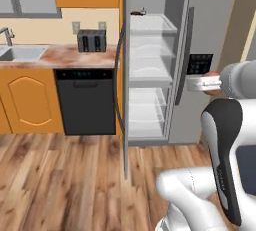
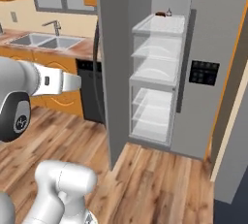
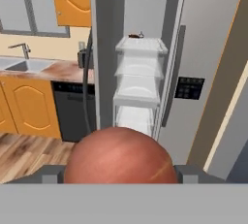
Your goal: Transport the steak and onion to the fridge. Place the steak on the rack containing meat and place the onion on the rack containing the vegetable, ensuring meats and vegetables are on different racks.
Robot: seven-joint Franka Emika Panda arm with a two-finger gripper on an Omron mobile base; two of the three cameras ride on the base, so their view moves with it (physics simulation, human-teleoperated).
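The onion (image 3: pixel 118 157), a smooth reddish-brown ball, is held low in the hand view with my gripper (image 3: pixel 118 173) shut on it. In the left base view the gripper (image 1: pixel 200 83) hangs at mid height in front of the fridge's (image 1: pixel 212 20) shut right door. The fridge (image 3: pixel 206 39) has its left door swung open, showing white shelves (image 3: pixel 138 80). On the top shelf lies a small dark thing (image 3: pixel 135 36) with a tiny pointed item beside it, both too small to identify. The steak is out of view.
The open fridge door (image 2: pixel 114 72) stands edge-on between the shelves and the black dishwasher (image 1: pixel 85 102). Left of it, a counter carries a toaster (image 1: pixel 91 40) and a sink (image 1: pixel 20 52). Wood floor (image 1: pixel 65 175) lies open in front.
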